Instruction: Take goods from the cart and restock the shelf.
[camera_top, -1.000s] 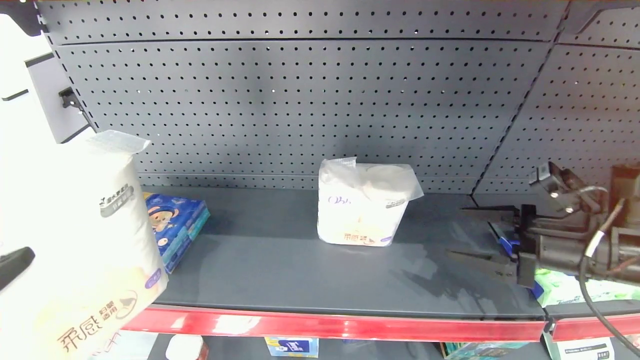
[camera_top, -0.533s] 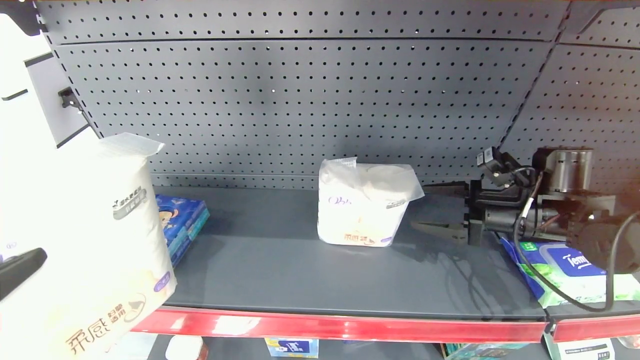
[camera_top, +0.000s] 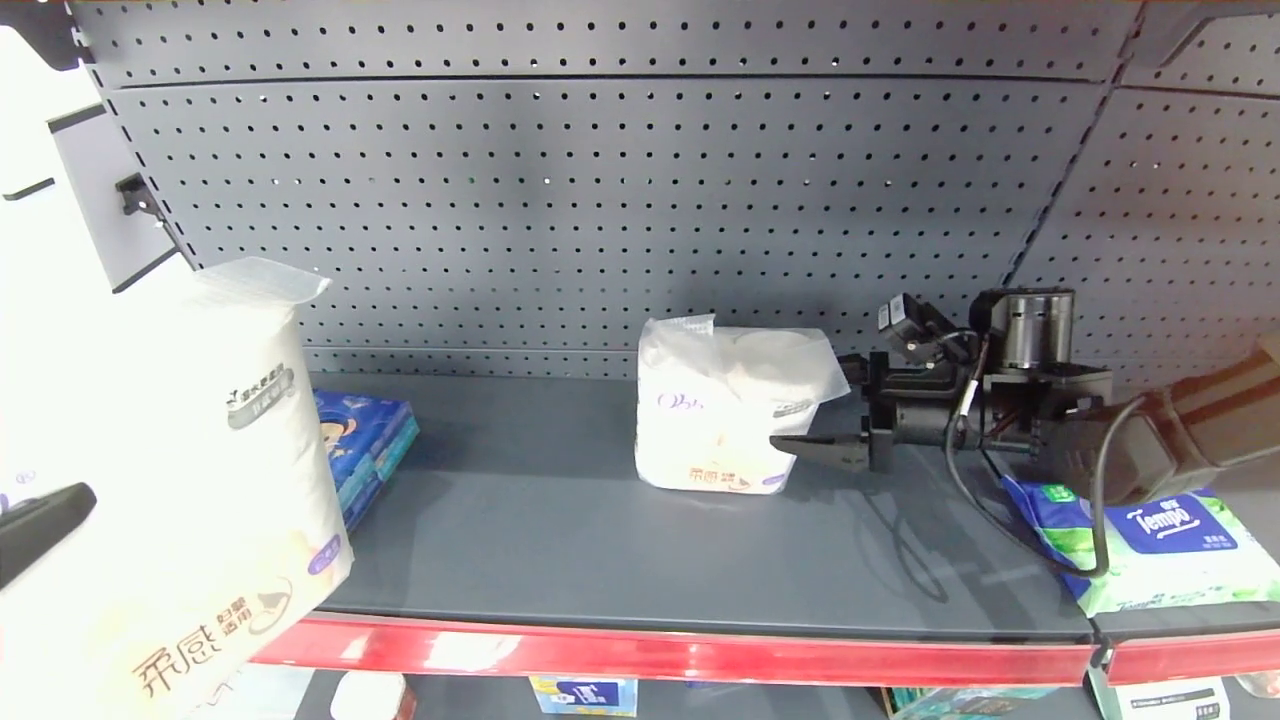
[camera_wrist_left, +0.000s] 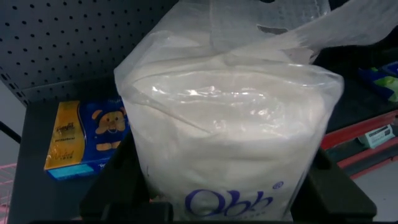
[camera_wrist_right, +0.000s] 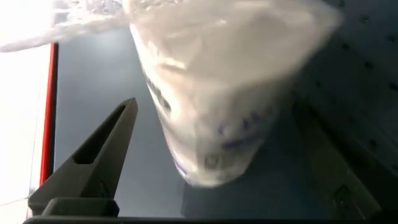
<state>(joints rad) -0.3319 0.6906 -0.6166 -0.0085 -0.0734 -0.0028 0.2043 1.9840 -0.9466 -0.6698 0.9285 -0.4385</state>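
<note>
A white toilet-paper pack (camera_top: 715, 410) stands upright at the middle of the grey shelf (camera_top: 560, 540). My right gripper (camera_top: 812, 402) is open at the pack's right side, one finger in front of it and one behind. In the right wrist view the pack (camera_wrist_right: 217, 93) lies between the spread fingers (camera_wrist_right: 93, 162). At the near left, off the shelf's front edge, my left gripper (camera_wrist_left: 227, 196) is shut on a second, larger white pack (camera_top: 170, 480). One dark finger (camera_top: 40, 520) of that gripper shows against its side. The same pack (camera_wrist_left: 230, 124) rises between the jaws in the left wrist view.
A blue tissue box (camera_top: 360, 445) lies on the shelf's left part, just behind the held pack. A green and blue wipes pack (camera_top: 1150, 540) lies at the right, under my right arm. A pegboard wall (camera_top: 600, 220) backs the shelf; a red strip (camera_top: 680, 652) lines its front edge.
My right gripper has moved left and deeper onto the shelf, from beside the wipes pack to the standing toilet-paper pack, staying open. The held pack at the left has barely shifted.
</note>
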